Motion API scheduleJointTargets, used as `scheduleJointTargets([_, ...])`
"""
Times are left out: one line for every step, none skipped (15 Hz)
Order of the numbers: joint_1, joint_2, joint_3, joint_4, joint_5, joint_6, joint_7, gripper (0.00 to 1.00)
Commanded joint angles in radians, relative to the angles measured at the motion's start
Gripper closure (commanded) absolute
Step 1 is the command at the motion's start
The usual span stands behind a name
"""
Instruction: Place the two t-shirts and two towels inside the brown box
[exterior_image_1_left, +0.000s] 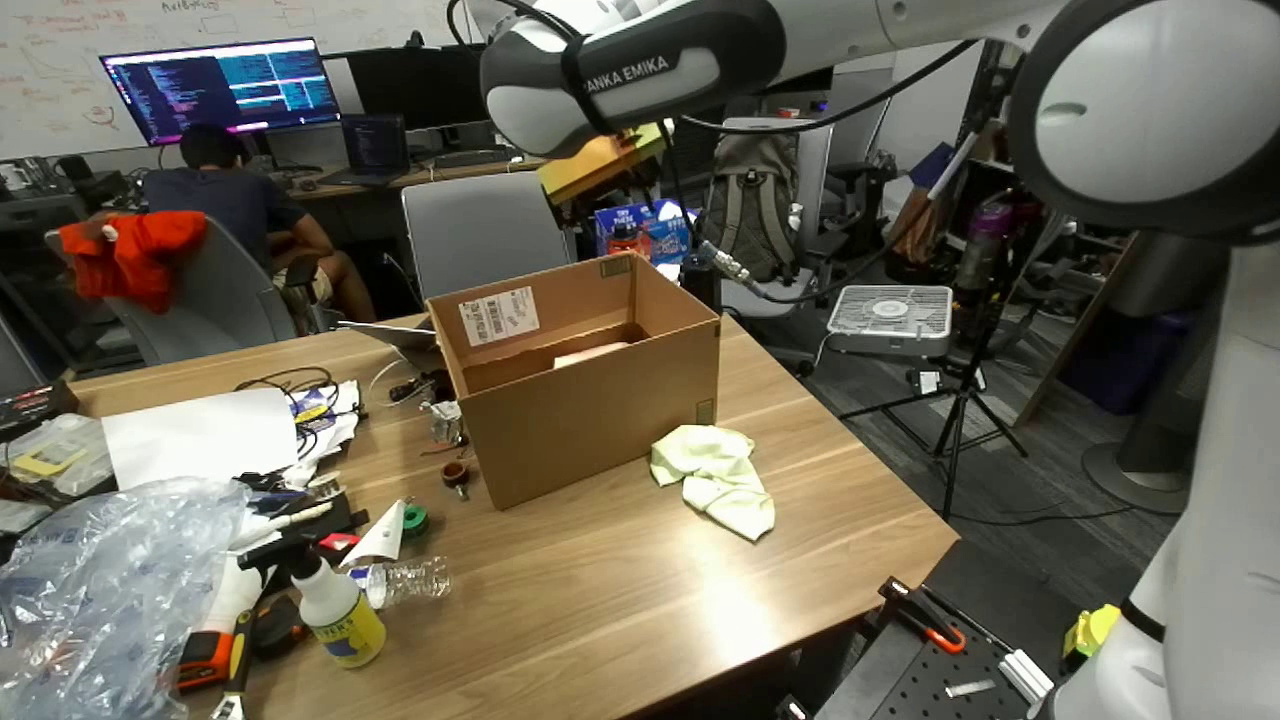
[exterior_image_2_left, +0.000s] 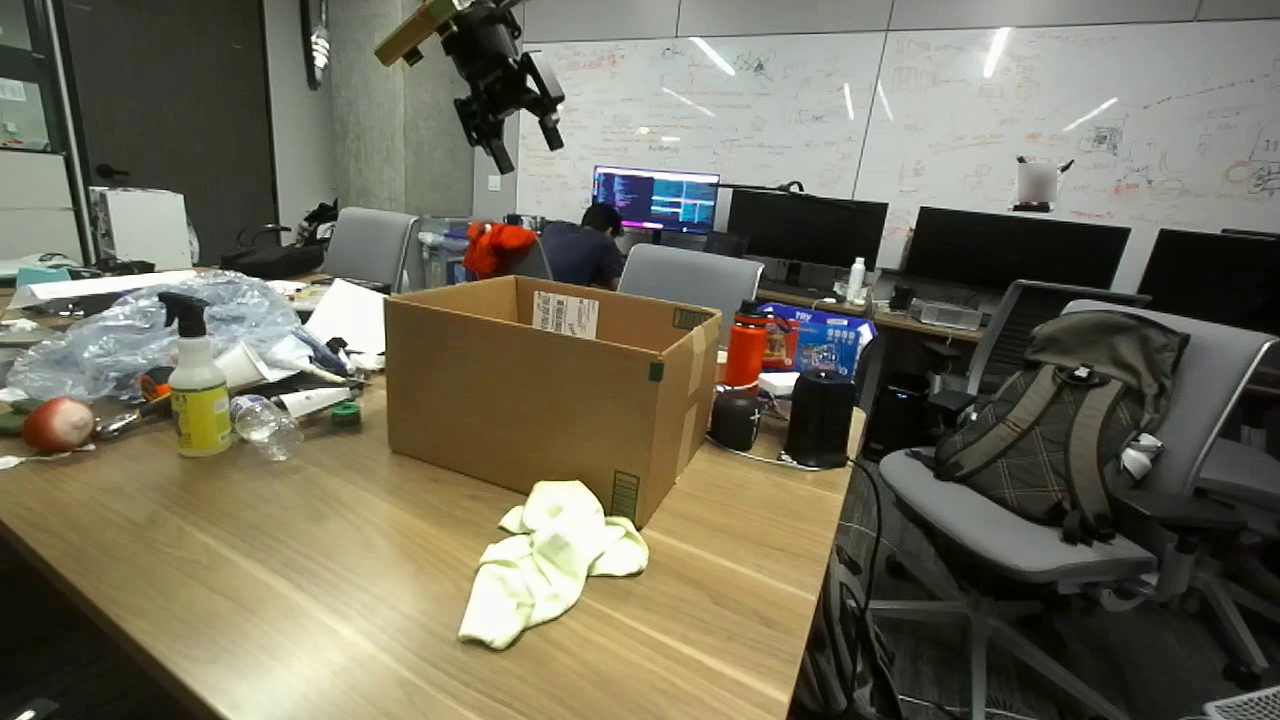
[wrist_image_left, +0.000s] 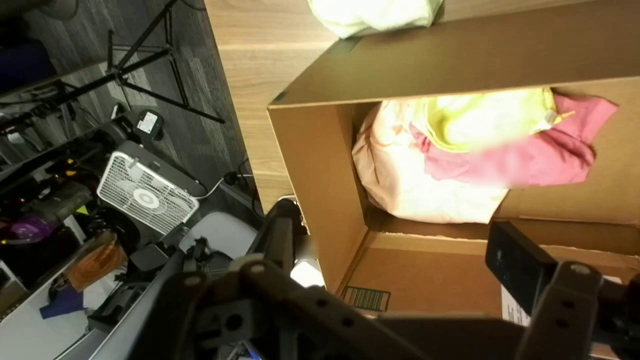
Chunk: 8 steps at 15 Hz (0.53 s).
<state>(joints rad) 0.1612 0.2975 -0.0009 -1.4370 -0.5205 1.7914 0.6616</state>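
The brown box (exterior_image_1_left: 590, 425) stands open on the table and shows in an exterior view (exterior_image_2_left: 520, 395) and the wrist view (wrist_image_left: 450, 60). Inside it, in the wrist view, lie the peach t-shirt (wrist_image_left: 425, 202), the pink t-shirt (wrist_image_left: 545, 160) on it, and a bright yellow towel (wrist_image_left: 492, 120) on top. A paler yellow-green towel (exterior_image_1_left: 715, 480) lies crumpled on the table by the box's near corner; it also shows in an exterior view (exterior_image_2_left: 550, 565) and the wrist view (wrist_image_left: 375, 12). My gripper (exterior_image_2_left: 527, 152) is open and empty, high above the box; its fingers (wrist_image_left: 395, 245) are spread wide.
A spray bottle (exterior_image_1_left: 342, 620), crumpled plastic wrap (exterior_image_1_left: 120, 590), a clear bottle (exterior_image_1_left: 415, 580) and tools crowd one side of the table. A red bottle (exterior_image_2_left: 745, 350) and a black speaker (exterior_image_2_left: 822, 420) stand behind the box. The box walls rise high around the cloths.
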Motion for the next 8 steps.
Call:
scheduleJointTargets([-0.001, -0.143, 0.003, -0.197, 0.045, 0.004, 0.048, 0.0])
scheduleJointTargets([-0.007, -0.164, 0.007, -0.233, 0.065, 0.006, 0.054, 0.0])
scheduleJointTargets([-0.013, -0.185, 0.009, -0.275, 0.086, 0.014, 0.059, 0.0])
scheduleJointTargets([-0.02, -0.202, 0.011, -0.313, 0.11, 0.02, 0.063, 0.0])
scheduleJointTargets([-0.029, -0.216, 0.011, -0.346, 0.149, 0.024, 0.06, 0.0])
scheduleJointTargets([-0.036, -0.228, 0.01, -0.384, 0.177, 0.036, 0.063, 0.0])
scheduleJointTargets([-0.044, -0.237, 0.008, -0.422, 0.202, 0.047, 0.066, 0.0])
scheduleJointTargets([-0.054, -0.242, 0.007, -0.452, 0.238, 0.052, 0.061, 0.0])
